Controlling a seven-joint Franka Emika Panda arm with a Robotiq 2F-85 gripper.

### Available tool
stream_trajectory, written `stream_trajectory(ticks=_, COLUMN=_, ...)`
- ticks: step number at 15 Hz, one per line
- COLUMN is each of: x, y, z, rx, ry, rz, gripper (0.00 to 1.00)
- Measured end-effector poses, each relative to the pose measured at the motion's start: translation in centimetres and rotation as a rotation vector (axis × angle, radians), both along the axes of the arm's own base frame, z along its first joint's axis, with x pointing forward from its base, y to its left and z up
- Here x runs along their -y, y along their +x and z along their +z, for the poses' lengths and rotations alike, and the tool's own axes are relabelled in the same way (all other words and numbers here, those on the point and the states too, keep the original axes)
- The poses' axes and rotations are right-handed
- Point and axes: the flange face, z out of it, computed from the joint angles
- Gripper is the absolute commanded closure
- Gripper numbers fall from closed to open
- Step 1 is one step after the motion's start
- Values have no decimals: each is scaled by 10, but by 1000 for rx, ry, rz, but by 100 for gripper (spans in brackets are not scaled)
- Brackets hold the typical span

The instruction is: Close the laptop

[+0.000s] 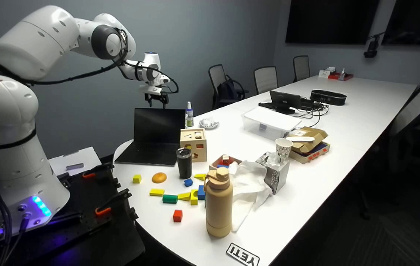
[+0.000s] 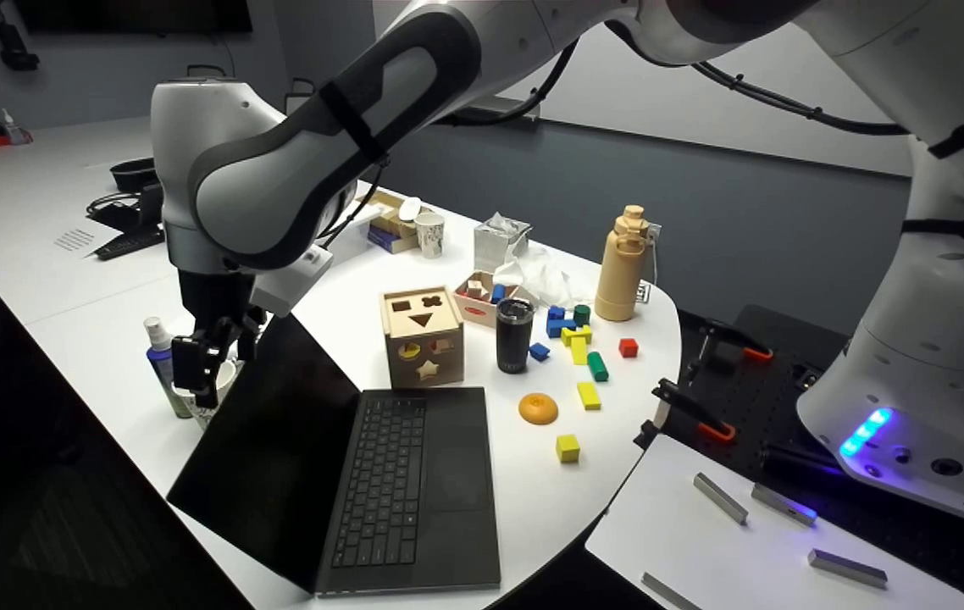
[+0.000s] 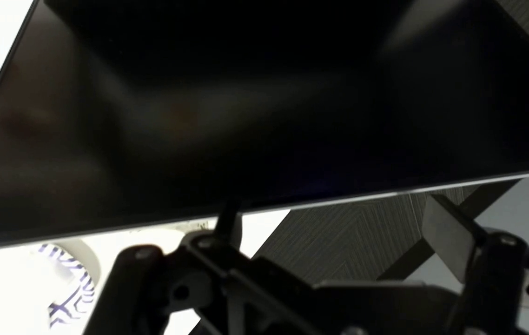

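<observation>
The black laptop stands open on the white table. Its dark screen (image 1: 159, 125) is raised and its keyboard base (image 1: 147, 153) lies flat. In an exterior view the screen (image 2: 279, 449) leans back from the base (image 2: 414, 500). My gripper (image 1: 157, 105) hangs pointing down at the screen's top edge, and in an exterior view the gripper (image 2: 226, 368) is by the upper part of the screen, on its rear side. In the wrist view the screen (image 3: 264, 116) fills the upper part. The gripper (image 3: 333, 207) is open and empty, fingers spread along the top edge. I cannot tell whether they touch it.
A wooden shape box (image 2: 423, 339) stands beside the laptop, with a black tumbler (image 2: 513, 335) near it. A spray bottle (image 2: 164, 368) and a patterned cup (image 2: 192, 405) stand behind the screen. Several toy blocks and a tan bottle (image 1: 219, 207) are on the table.
</observation>
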Motion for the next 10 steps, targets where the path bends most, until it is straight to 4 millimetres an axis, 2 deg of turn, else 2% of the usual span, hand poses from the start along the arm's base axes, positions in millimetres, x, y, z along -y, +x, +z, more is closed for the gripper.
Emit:
stream_trajectory(ticks=7, x=-6, y=9, z=9, rx=34, ry=40, rz=-11, gripper=0)
stream_trajectory(ticks=10, x=-9, y=9, z=2, rx=29, ry=41, rz=-11, gripper=0)
